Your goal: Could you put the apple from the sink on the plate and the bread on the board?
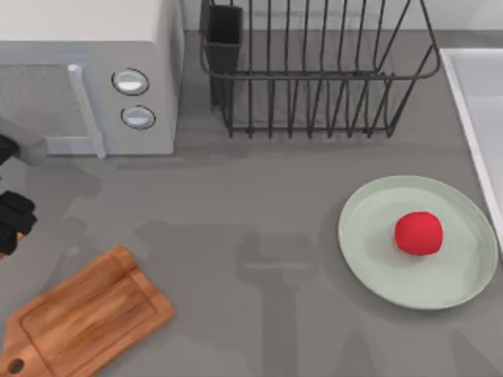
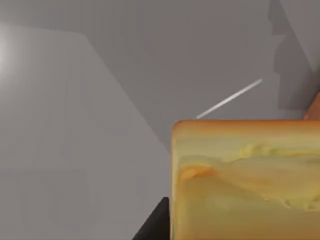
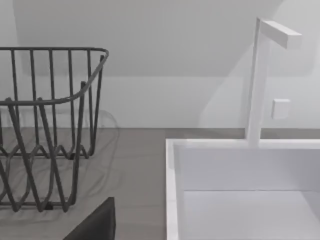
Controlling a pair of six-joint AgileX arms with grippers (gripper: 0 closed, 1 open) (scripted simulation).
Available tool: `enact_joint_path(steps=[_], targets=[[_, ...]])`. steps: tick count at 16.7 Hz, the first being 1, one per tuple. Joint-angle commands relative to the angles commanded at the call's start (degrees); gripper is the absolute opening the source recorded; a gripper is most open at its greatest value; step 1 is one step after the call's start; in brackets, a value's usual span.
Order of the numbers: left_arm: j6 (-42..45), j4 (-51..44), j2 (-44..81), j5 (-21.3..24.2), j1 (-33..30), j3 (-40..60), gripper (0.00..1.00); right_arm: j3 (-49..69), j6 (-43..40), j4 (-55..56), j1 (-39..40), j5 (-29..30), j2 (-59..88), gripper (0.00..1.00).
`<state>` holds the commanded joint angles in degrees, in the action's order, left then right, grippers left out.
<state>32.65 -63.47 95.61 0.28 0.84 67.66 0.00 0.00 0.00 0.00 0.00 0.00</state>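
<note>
Your apple [image 1: 418, 233] sits on the plate [image 1: 369, 259], right side of the table, just beside the sink [image 1: 479, 102] rim. Board [image 1: 86, 318] lies bare at near left. Left gripper [image 1: 12, 220] is at the far-left edge, above the board's far end; the left wrist view shows the bread [image 2: 245, 180] close up, so it looks gripped. Right gripper: state can't be told; its camera faces the sink and the dish rack [image 3: 45, 130].
</note>
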Motion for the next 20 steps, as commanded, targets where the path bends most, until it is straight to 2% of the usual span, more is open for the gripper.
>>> enact_joint_path(steps=[6, 9, 13, 20], targets=[[-33.2, 2.3, -5.5, -0.2, -9.2, -7.6, 0.00, 0.0, 0.0, 0.0, 0.0, 0.0, 0.0, 1.00], [-44.3, 3.8, -9.0, -0.3, -14.0, -12.1, 0.00, 0.0, 0.0, 0.0, 0.0, 0.0, 0.0, 1.00], [-50.6, 5.6, -12.6, -0.2, -19.9, -16.6, 0.00, 0.0, 0.0, 0.0, 0.0, 0.0, 0.0, 1.00], [-50.6, 6.5, -12.1, -0.2, -19.8, -17.1, 0.00, 0.0, 0.0, 0.0, 0.0, 0.0, 0.0, 1.00]])
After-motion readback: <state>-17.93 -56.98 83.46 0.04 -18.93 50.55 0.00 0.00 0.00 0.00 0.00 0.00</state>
